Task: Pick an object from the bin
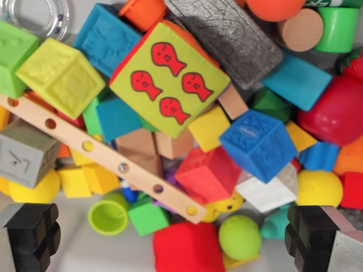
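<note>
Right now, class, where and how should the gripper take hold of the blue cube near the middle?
Grip the blue cube across its two opposite side faces, coming straight down from above. It sits on top of the pile, tilted, with flat sides partly exposed. The open gripper likely needs to rotate to match its tilt.

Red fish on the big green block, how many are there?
4 red fish on the green block: top, left, right, bottom. Other faces are hidden.
</note>
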